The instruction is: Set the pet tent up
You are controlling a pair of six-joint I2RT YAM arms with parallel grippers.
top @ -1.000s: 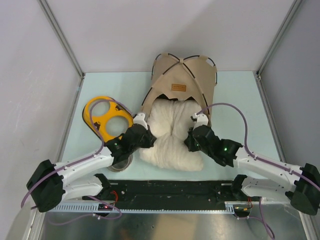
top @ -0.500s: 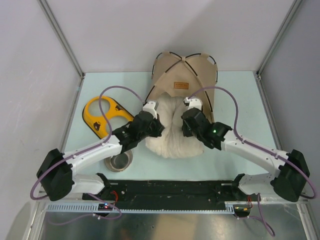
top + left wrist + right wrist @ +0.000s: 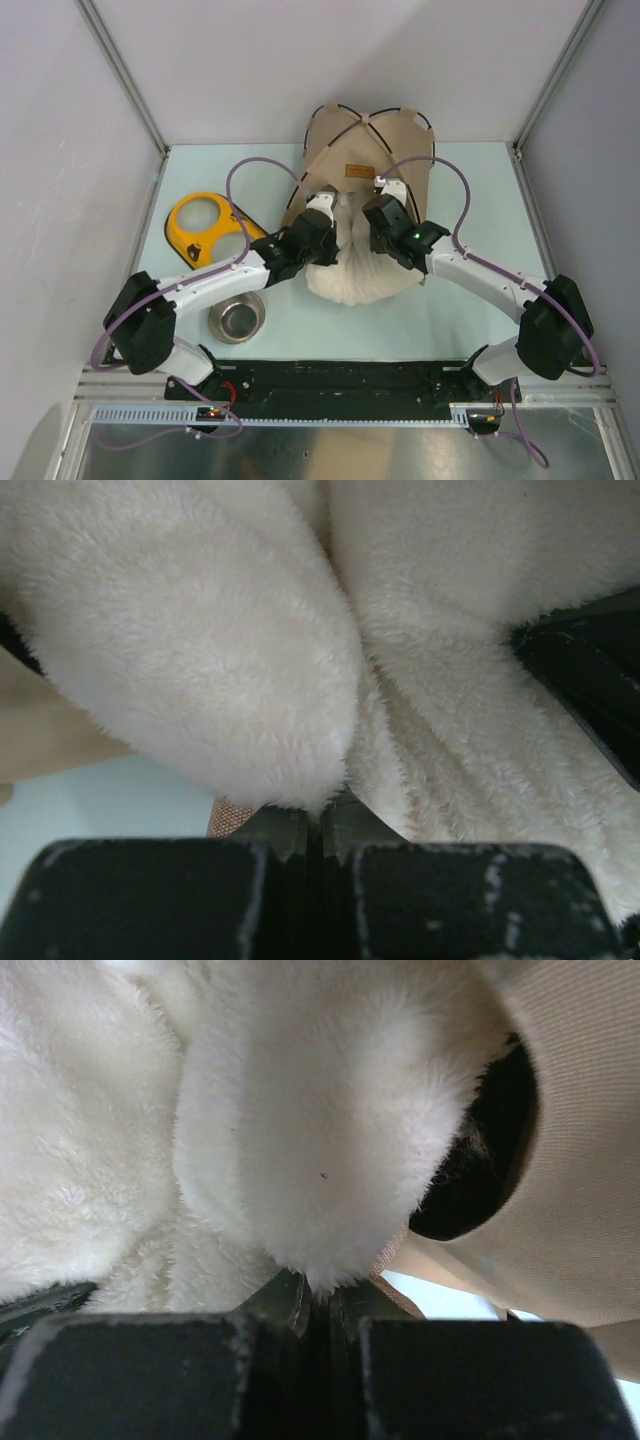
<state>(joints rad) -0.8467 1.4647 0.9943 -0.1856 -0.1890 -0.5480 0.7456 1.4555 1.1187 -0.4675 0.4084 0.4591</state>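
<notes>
Bowl (image 3: 237,318): steel, upright, in front of the tent (image 3: 370,140) and off to its left, well apart from it.

Pillow (image 3: 360,280): cream, fluffy. Its near edge lies on the table (image 3: 480,200) in front of the tent mouth, and its far part is tucked under the front arch.

Left gripper (image 3: 322,825): fingers pressed together, tips against the underside of a pillow lobe at the left side of the tent mouth. Whether any pile is caught between them cannot be told.

Right gripper (image 3: 318,1295): fingers likewise pressed together, tips against a pillow lobe at the right side of the mouth. Tent fabric hangs just beside and above it, with a dark gap between fabric and pillow.

Holder (image 3: 178,228): yellow, flat, to the left of the tent's front corner, near it but apart. The left arm crosses its near edge.

Tent: standing at the far middle of the table, black poles crossing at the top, label (image 3: 356,171) over the mouth, back at the far table edge.

Open room: bare table to the right of the tent, a narrower strip to the left beyond the holder, and a band in front of the pillow.
</notes>
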